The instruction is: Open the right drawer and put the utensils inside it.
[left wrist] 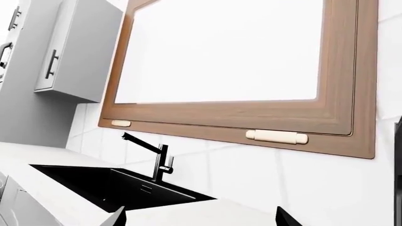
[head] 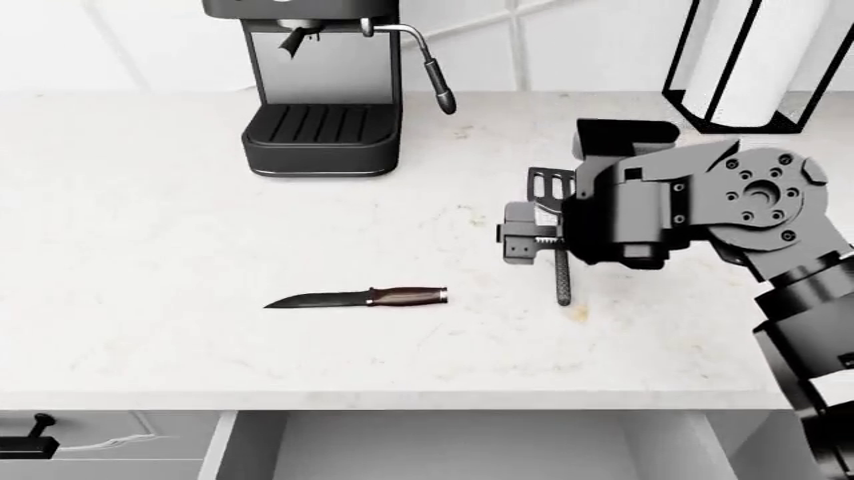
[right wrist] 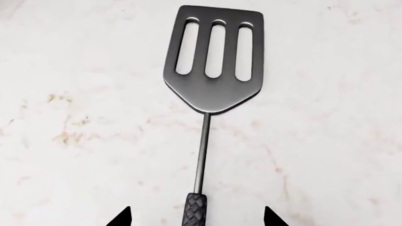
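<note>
You are in a home kitchen: a black sink [left wrist: 119, 186] with faucet [left wrist: 150, 157], tiled wall, espresso machine [head: 320, 85] on the white countertop [head: 160, 250].

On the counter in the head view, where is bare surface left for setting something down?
Bare patches: left of the knife and coffee machine, and between the knife and the counter's front edge above the open drawer. It is crowded at right, where the right gripper hangs over the spatula, near the paper towel holder.
</note>
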You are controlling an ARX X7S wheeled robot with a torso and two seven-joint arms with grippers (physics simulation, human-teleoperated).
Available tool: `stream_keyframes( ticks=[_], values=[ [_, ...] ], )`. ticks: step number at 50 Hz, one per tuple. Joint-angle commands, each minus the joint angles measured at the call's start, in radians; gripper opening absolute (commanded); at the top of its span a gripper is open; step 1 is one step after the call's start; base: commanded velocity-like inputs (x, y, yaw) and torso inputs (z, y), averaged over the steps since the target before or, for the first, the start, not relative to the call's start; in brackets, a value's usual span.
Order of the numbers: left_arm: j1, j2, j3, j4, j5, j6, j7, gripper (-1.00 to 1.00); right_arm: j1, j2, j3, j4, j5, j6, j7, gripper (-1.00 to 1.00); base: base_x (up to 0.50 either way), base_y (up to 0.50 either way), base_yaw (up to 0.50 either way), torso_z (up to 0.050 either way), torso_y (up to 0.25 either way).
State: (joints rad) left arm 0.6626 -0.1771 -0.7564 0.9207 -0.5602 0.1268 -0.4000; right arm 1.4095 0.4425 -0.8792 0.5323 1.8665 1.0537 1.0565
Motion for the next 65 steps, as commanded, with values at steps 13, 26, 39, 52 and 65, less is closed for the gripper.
stream_keyframes(
  ticks=[13, 26, 39, 52, 65],
  values=[
    [0.000, 0.001, 0.002, -0.004, 0.001, 0.004, 0.000, 1.00, -0.022, -0.011, -0.030, 0.064, -0.031, -0.001, -0.061, 1.00, 0.00, 0.00, 0.00, 0.000, 0.000],
    [0.003, 0.003, -0.003, -0.002, -0.002, 0.004, 0.002, 1.00, -0.030, -0.007, -0.033, 0.060, -0.027, 0.002, -0.064, 1.00, 0.00, 0.00, 0.00, 0.000, 0.000],
    [0.002, 0.002, -0.002, 0.001, 0.000, 0.000, 0.000, 1.00, -0.028, -0.002, -0.031, 0.040, -0.020, 0.005, -0.065, -1.00, 0.00, 0.00, 0.00, 0.000, 0.000],
    [0.001, 0.002, -0.003, -0.001, -0.002, 0.000, 0.000, 1.00, -0.028, 0.005, -0.035, 0.034, -0.025, 0.005, -0.072, -1.00, 0.00, 0.00, 0.00, -0.001, 0.000],
    [0.000, 0.002, 0.000, -0.003, -0.001, 0.002, 0.000, 1.00, -0.017, 0.052, -0.013, -0.014, -0.013, -0.016, -0.014, -1.00, 0.00, 0.00, 0.00, 0.000, 0.000]
  ],
)
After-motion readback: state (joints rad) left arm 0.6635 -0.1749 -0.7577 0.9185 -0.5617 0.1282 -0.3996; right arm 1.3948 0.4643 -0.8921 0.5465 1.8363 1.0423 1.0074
